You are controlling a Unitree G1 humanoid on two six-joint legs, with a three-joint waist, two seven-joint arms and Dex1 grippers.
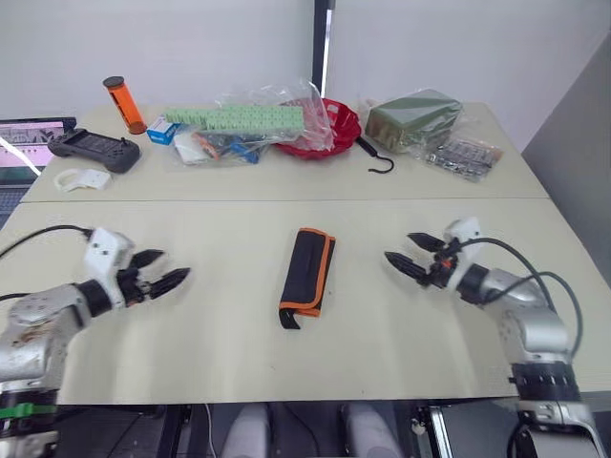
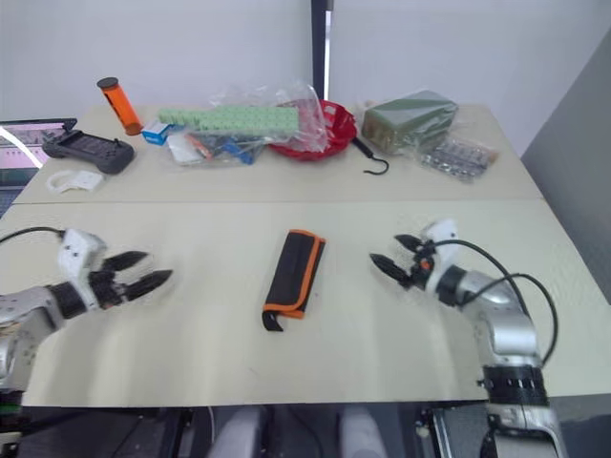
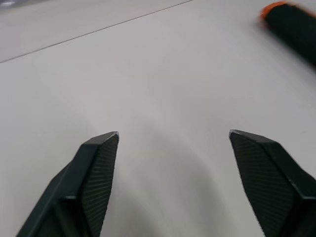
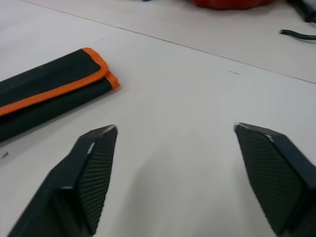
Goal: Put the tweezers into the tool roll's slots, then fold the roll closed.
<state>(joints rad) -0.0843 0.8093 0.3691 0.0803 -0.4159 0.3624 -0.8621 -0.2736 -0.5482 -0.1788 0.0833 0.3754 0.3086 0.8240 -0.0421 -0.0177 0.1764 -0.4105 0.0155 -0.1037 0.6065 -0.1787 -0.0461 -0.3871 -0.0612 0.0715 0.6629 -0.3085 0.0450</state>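
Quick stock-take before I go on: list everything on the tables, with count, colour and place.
Black fabric tool roll with orange trim: one, folded shut, centre of near table.
Red bowl: one, far table, partly under clear plastic bags.
Green block strip: one, in a bag, far table.
Orange cylinder with black cap: one, far left.
Black handheld controller: one, far left.
White plastic piece: one, near the controller.
Black hook: one, right of bowl.
Olive-green bagged box: one, far right.
Left pincer: open, holding nothing.
Right pincer: open, holding nothing.
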